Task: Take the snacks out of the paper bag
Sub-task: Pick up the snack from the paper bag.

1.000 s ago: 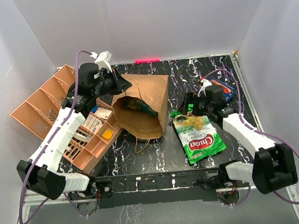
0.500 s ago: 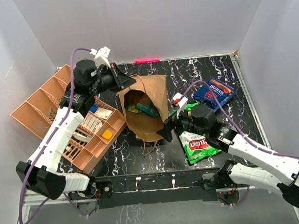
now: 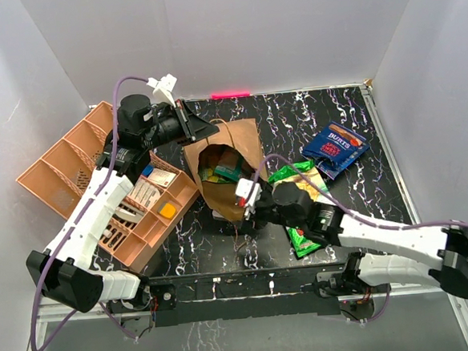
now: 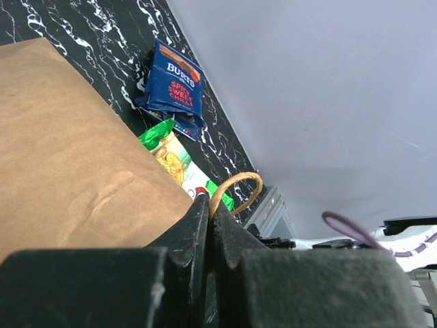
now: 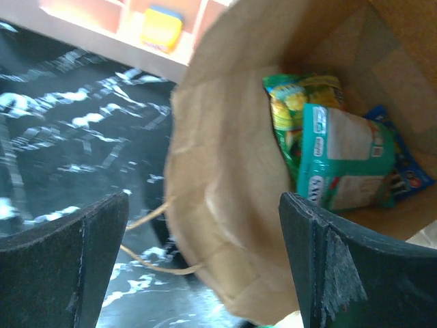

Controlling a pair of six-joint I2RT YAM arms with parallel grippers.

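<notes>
- Black marbled table point(image 3: 294, 111), white walls all round, and both arms are working the bag point(image 3: 243, 139).
- Left pincer point(image 4: 208, 205): jaws pressed together on one of the bag's handles, which loops out just past the tips. By the look of it, it is holding the mouth up and open so the other arm can get in.
- Right pincer point(image 5: 203, 198): spread wide, nothing between the fingers, aimed straight at the opening. The bag's lower lip sits right ahead of it, between the two fingers.
- Beyond that lip, deep inside, lies a teal pack point(image 5: 345, 164), with a green-yellow pack point(image 5: 300, 102) above it and a blue corner point(image 5: 410, 178) off by the right finger. The print on them is too blurred to read.
- Already out on the table, beyond the left pincer's tips, is the Burts pack point(image 4: 171, 85), reading "BURTS" and "SPICY SWEET CHILLI".
- A green pack point(image 4: 169, 154) lies between it and the bag. From above the right arm covers its logo, so it can't be read.
- An orange tray point(image 3: 57, 168) sits beside the left arm and is not part of this job.
- My call is that the job is partway done. The next reach has to clear the floppy lower lip before closing on the teal pack.
</notes>
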